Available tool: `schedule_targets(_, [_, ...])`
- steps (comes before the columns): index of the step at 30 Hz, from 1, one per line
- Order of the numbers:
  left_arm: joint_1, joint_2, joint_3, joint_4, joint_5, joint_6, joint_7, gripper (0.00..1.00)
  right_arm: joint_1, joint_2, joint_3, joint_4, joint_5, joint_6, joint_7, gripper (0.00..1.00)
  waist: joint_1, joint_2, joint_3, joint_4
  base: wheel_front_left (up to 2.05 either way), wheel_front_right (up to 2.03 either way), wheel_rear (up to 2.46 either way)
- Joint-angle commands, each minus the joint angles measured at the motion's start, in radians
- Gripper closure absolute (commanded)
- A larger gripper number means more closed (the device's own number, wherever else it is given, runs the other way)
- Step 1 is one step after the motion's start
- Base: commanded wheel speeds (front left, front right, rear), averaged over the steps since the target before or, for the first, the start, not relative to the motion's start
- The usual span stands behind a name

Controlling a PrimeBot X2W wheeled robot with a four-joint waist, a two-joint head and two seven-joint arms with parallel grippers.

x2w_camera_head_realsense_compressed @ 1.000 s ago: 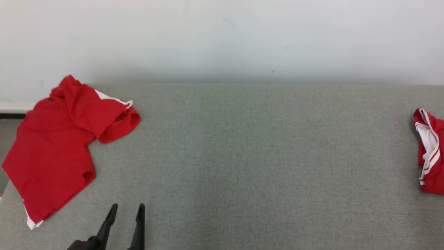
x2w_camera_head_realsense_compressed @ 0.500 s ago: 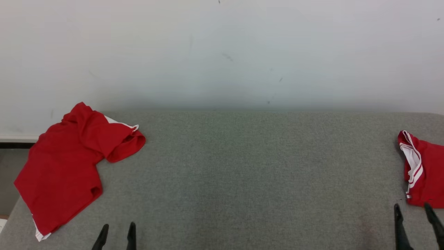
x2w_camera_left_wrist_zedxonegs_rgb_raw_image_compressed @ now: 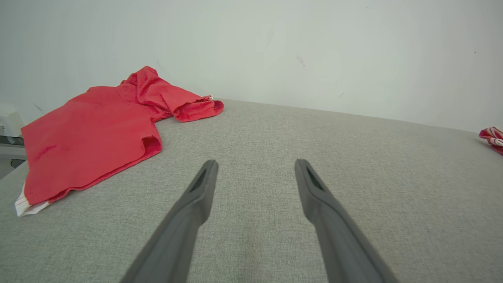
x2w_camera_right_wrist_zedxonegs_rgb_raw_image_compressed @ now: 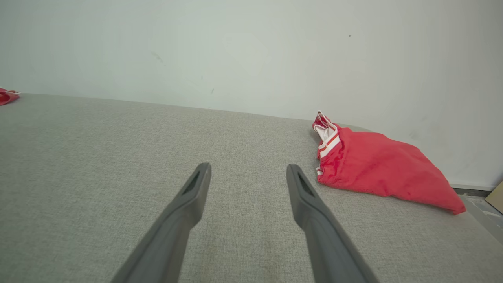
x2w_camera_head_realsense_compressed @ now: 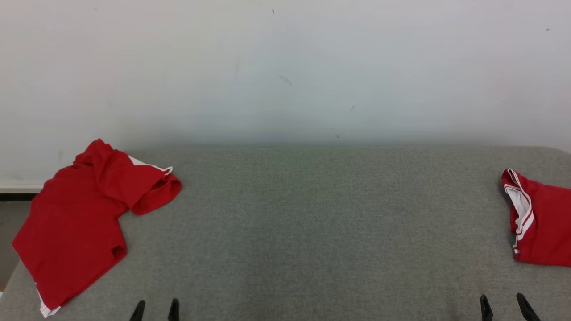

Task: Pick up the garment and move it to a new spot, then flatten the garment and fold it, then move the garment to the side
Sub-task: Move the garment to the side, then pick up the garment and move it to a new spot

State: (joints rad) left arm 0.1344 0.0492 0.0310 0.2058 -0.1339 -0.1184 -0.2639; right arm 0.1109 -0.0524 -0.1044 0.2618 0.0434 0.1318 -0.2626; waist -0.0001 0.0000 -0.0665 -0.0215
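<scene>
**A:** The head camera has tipped up since a second ago. More white wall (x2w_camera_head_realsense_compressed: 285, 67) shows, and both garments sit lower in the view. The dark fingertips (x2w_camera_head_realsense_compressed: 137, 312) of the left jaws now barely clear the bottom edge. Those (x2w_camera_head_realsense_compressed: 486, 310) of the right jaws have come in at the lower right.

**B:** How do the arms sit?

**A:** Both are drawn back, fingers pointing toward the wall, low over the grey fabric-covered surface (x2w_camera_head_realsense_compressed: 312, 232). Both pairs of jaws are spread wide and hold nothing.

**B:** Anything hidden?

**A:** The arms behind the fingertips are cut off. The red garment with white striped trim (x2w_camera_head_realsense_compressed: 542, 223) runs off the right edge. Whether the fingers touch the surface, I cannot tell.

**B:** And the garments, relative to the jaws?

**A:** The red short-sleeved cloth shirt with white hem (x2w_camera_head_realsense_compressed: 71, 232) lies rumpled at the surface's left end. It is ahead and left of the left jaws, well apart. The striped one lies ahead and right of the right jaws, near but not touching.
</scene>
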Motion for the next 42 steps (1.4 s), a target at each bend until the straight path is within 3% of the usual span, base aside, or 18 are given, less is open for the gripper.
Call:
schedule_targets(1, [0.009, 0.003, 0.003, 0.002, -0.001, -0.003, 0.000, 0.00, 0.013, 0.002, 0.000, 0.004, -0.002, -0.002, -0.002, 0.00, 0.0001, 0.0000, 0.000, -0.001, 0.00, 0.00, 0.00])
schedule_targets(13, [-0.012, 0.003, -0.004, 0.010, 0.002, -0.007, 0.000, 0.00, 0.016, 0.002, 0.005, 0.007, 0.026, -0.002, -0.002, 0.00, 0.0001, 0.0000, 0.004, 0.042, 0.00, 0.00, 0.00])
schedule_targets(23, [-0.005, 0.003, -0.001, 0.011, 0.019, -0.011, 0.000, 0.00, 0.028, 0.002, 0.025, 0.017, 0.046, -0.002, -0.003, 0.00, 0.0001, 0.0000, -0.014, 0.180, 0.00, 0.00, 0.00])
schedule_targets(33, [0.015, 0.022, 0.011, 0.011, 0.033, -0.012, 0.000, 0.00, 0.023, 0.002, 0.060, 0.028, 0.074, -0.002, -0.002, 0.00, 0.0001, 0.0000, -0.038, 0.388, 0.00, 0.00, 0.00])
schedule_targets(42, [0.024, 0.024, 0.032, 0.006, 0.004, -0.013, 0.000, 0.00, 0.005, 0.001, 0.101, 0.040, 0.069, -0.002, -0.002, 0.00, 0.0001, 0.0000, -0.032, 0.434, 0.00, 0.00, 0.00])
